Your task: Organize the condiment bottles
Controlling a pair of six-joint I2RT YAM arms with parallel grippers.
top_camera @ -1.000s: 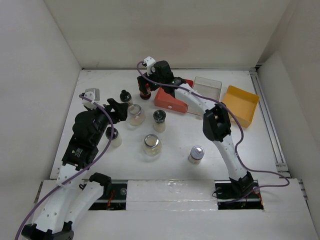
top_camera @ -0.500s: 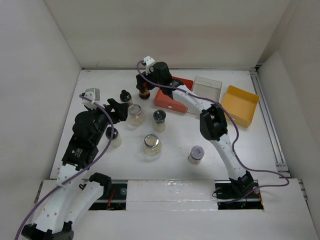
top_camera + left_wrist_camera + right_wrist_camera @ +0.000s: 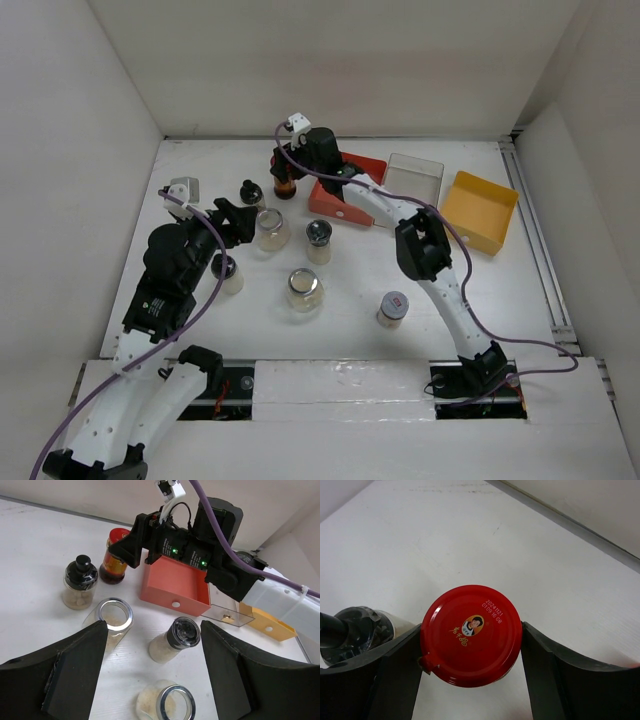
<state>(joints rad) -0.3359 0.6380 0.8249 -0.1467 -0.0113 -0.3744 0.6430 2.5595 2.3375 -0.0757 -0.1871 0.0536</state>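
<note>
Far on the table [image 3: 350,270], just left of the red tray [image 3: 172,582], the right gripper [image 3: 471,647] pinches the dark bottle [image 3: 111,562] by its red cap [image 3: 470,625]. Only the right wrist view shows the cap's printing. Nearer, the left gripper [image 3: 154,630] hangs with fingers spread wide.

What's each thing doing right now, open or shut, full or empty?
Red-capped jar: upright, lid on, gripped.
Right gripper: shut on that jar.
Left gripper: open, empty.
Black-capped jar: upright, lid on.
Red tray: empty.
Clear tray: empty.
Yellow tray: empty.
</note>
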